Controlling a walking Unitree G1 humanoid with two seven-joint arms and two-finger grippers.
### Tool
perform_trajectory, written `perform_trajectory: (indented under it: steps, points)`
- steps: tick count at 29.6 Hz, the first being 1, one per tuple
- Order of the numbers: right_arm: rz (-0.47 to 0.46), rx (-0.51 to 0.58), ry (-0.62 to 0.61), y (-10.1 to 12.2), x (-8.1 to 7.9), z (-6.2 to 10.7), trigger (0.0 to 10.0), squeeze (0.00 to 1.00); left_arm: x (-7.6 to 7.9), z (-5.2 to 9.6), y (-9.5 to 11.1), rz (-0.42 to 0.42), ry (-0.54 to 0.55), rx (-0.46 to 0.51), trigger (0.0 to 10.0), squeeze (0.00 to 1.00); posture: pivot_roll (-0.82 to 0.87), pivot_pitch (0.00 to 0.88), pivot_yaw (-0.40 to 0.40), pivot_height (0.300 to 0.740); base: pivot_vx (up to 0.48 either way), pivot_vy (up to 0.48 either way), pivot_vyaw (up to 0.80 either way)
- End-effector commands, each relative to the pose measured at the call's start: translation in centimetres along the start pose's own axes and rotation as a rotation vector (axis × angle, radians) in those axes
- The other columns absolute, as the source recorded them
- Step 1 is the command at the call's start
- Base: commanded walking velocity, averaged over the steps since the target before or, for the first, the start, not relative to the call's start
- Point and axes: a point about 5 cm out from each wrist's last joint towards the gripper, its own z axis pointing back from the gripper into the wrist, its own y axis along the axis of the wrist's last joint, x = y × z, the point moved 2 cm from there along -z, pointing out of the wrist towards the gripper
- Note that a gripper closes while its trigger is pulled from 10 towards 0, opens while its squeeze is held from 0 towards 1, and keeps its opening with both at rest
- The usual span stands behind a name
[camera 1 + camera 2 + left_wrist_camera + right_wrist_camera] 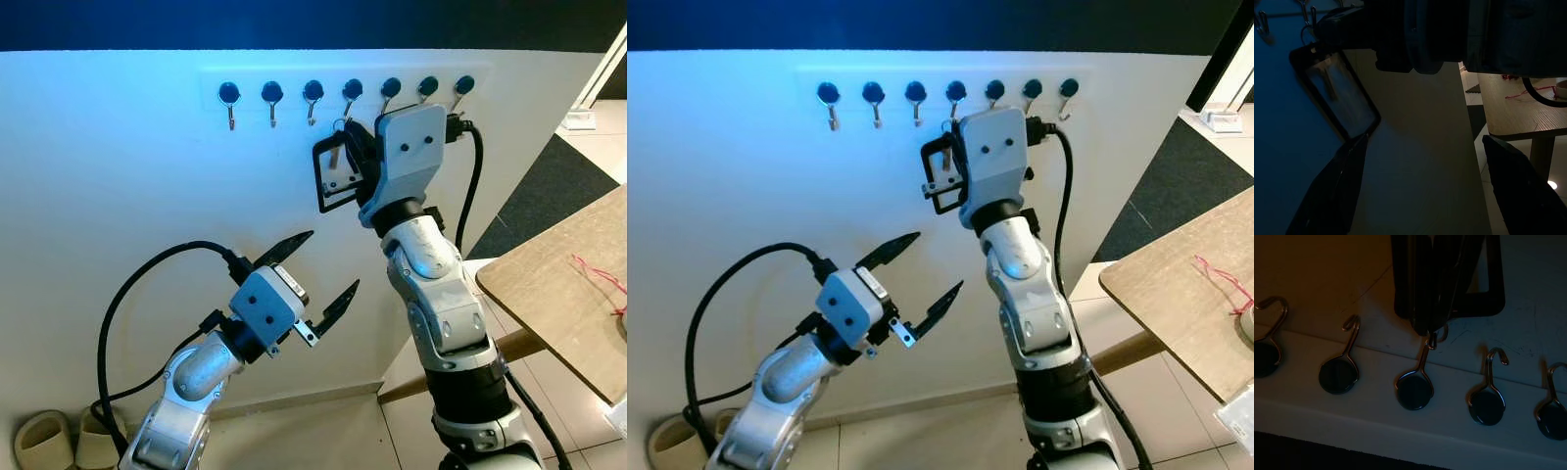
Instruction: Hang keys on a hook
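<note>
Seven metal hooks with dark round bases line a white rail high on the white wall. My right gripper is raised against the wall just below the fourth hook, shut on the keys. The keys are a small ring, a silver key and a black rectangular tag hanging below. In the right wrist view the ring touches the curved end of that hook; I cannot tell whether it is looped over it. My left gripper hangs open lower down, holding nothing.
A wooden table with a red cord juts in at the right, close to my right arm. A dark rug lies beyond it. Beige slippers sit on the tiled floor at the wall's foot, lower left.
</note>
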Motion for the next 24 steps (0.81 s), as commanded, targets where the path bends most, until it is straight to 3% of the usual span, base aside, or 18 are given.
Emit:
perform_trajectory:
  steps: [1, 6, 7, 8, 12, 13, 22, 24]
  points:
    - [0.008, -0.002, 0.01, 0.2, -0.2, 0.0, 10.0, 0.0, 0.3, 0.1, -0.1, -0.013, -0.027, -0.014, 10.0, 0.0, 0.06, 0.106, -0.067, 0.74, 0.0, 0.0, 0.0]
    - [-0.029, -0.006, -0.007, 0.0, 0.0, 0.1, 10.0, 0.02, 0.2, 0.1, -0.1, -0.013, -0.026, -0.013, 10.0, 0.0, 0.06, 0.108, -0.068, 0.74, 0.0, 0.0, 0.0]
    - [-0.053, -0.004, -0.017, -0.1, 0.1, 0.2, 10.0, 0.62, 0.2, 0.1, -0.1, -0.014, -0.025, -0.014, 10.0, 0.0, 0.06, 0.107, -0.067, 0.74, 0.0, 0.0, 0.0]
    - [-0.074, -0.002, -0.026, -0.1, 0.2, 0.2, 10.0, 1.0, 0.2, 0.1, -0.1, -0.014, -0.024, -0.014, 10.0, 0.0, 0.06, 0.108, -0.067, 0.74, 0.0, 0.0, 0.0]
    - [-0.063, 0.0, -0.043, 0.0, 0.5, 0.3, 10.0, 1.0, 0.2, 0.1, -0.1, -0.014, -0.022, -0.013, 10.0, 0.0, 0.06, 0.108, -0.067, 0.74, 0.0, 0.0, 0.0]
    - [-0.053, 0.004, -0.045, 0.0, 0.5, 0.4, 10.0, 0.0, 0.2, 0.1, -0.1, -0.014, -0.021, -0.013, 10.0, 0.0, 0.06, 0.108, -0.067, 0.74, 0.0, 0.0, 0.0]
    - [-0.039, 0.023, -0.076, -0.6, 0.7, 2.3, 10.0, 0.0, 0.1, 0.1, 0.0, -0.007, -0.017, -0.008, 10.0, 0.0, 0.06, 0.12, -0.062, 0.74, 0.0, 0.0, 0.0]
    - [-0.047, 0.046, -0.103, -0.4, 0.9, 3.4, 10.0, 0.0, 0.2, 0.1, 0.0, 0.0, -0.018, -0.005, 10.0, 0.0, 0.06, 0.126, -0.054, 0.74, 0.0, 0.0, 0.0]
